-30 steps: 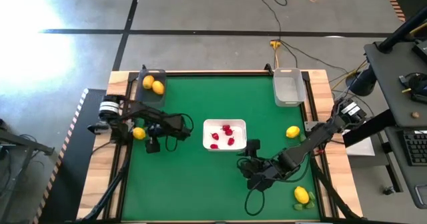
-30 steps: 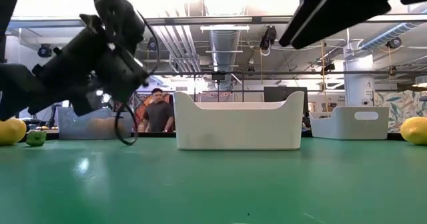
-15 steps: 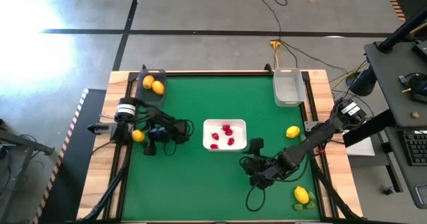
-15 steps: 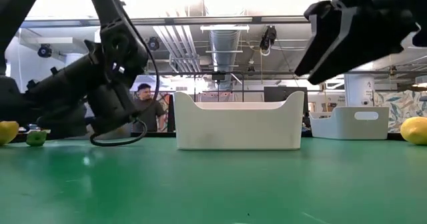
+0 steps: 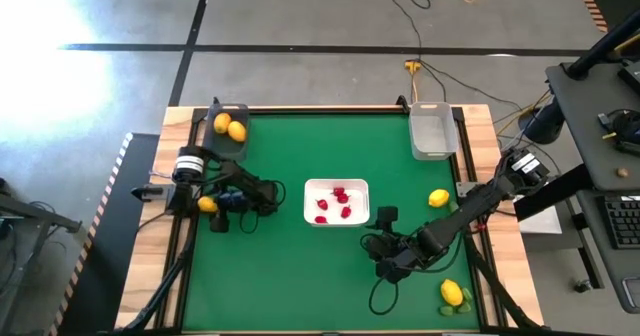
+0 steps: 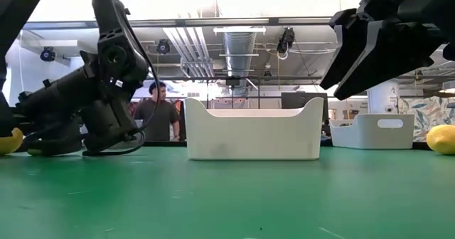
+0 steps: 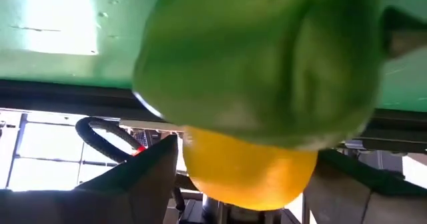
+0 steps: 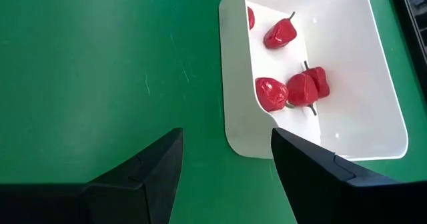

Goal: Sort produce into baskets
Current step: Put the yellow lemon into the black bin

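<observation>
A green piece (image 7: 260, 57) and a yellow lemon (image 7: 247, 177) lie on the green table near its left edge; the lemon also shows in the high view (image 5: 206, 204). My left gripper (image 5: 214, 214) is low over them, open, with a finger on either side. My right gripper (image 8: 227, 151) is open and empty above the table by the near right corner of the white tray (image 5: 337, 202), which holds several red berries (image 8: 287, 91). A dark bin (image 5: 228, 128) at the far left holds two yellow-orange fruits. A clear bin (image 5: 432, 131) stands at the far right. My left gripper stands open around the green piece and the lemon, coming low from the table's left side. Whether its fingers touch either fruit I cannot tell, as the green piece fills the wrist view.
A lemon (image 5: 438, 198) lies right of the tray. Another lemon (image 5: 452, 293) with a green piece beside it lies at the near right corner. A person (image 6: 158, 114) stands in the room beyond the table. Bare green table lies along the near edge.
My left gripper has gone down and toward the table's left edge, closing in on the lemon and the green piece. My right arm has shifted a little.
</observation>
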`<state>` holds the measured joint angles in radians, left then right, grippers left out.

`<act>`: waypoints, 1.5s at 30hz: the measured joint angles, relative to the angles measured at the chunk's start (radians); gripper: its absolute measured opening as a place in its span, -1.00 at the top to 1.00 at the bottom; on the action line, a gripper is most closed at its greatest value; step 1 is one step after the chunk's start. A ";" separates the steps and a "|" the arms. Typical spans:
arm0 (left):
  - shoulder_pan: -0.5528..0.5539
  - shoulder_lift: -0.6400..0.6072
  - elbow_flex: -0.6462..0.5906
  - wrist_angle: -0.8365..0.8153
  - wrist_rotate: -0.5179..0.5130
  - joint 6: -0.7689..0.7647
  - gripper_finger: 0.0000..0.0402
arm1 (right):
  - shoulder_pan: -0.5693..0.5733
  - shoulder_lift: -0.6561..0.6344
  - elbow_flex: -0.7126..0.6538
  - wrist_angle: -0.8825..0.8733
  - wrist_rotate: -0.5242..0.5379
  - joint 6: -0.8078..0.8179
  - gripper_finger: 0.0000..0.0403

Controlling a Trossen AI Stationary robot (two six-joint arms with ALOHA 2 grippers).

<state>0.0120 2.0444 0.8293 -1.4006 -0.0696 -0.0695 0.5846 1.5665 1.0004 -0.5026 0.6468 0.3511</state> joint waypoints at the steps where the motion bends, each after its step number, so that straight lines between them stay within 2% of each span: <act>1: 0.000 -0.003 -0.003 0.006 0.000 -0.002 -0.31 | 0.000 0.000 0.000 0.000 0.000 0.000 -0.10; 10: -0.003 -0.008 -0.007 0.016 0.005 -0.037 -0.06 | 0.000 0.000 0.000 0.001 0.000 0.016 -0.10; 14: -0.011 -0.050 -0.007 0.022 0.005 -0.083 0.06 | 0.001 0.000 0.000 0.002 0.000 0.017 -0.10; 18: -0.019 -0.202 0.017 0.054 0.014 -0.119 0.05 | 0.002 -0.001 0.000 0.000 0.000 0.015 -0.10; 23: -0.020 -0.454 0.075 0.088 0.022 -0.161 0.03 | 0.002 -0.007 0.000 -0.001 0.000 -0.008 -0.10; 26: -0.008 -0.585 0.132 0.131 -0.065 -0.186 0.04 | -0.002 -0.007 0.003 0.003 0.010 -0.028 -0.10; 29: 0.022 -0.684 0.195 0.176 -0.199 -0.211 0.05 | -0.014 -0.007 0.005 0.022 0.010 -0.057 -0.10; 31: 0.055 -0.735 0.231 0.212 -0.287 -0.225 0.05 | -0.021 -0.007 0.005 0.026 0.010 -0.064 -0.10; 34: 0.138 -0.783 0.272 0.282 -0.366 -0.265 0.05 | -0.027 -0.007 0.005 0.029 0.010 -0.063 -0.10; 39: 0.330 -0.802 0.287 0.362 -0.375 -0.274 0.05 | -0.026 -0.007 0.005 0.033 0.006 -0.048 -0.10; 45: 0.554 -0.752 0.262 0.393 -0.376 -0.325 0.05 | -0.006 -0.007 0.005 0.028 -0.002 -0.010 -0.10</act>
<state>0.5665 1.2920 1.0913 -1.0078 -0.4457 -0.3940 0.5786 1.5593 1.0054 -0.4747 0.6444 0.3408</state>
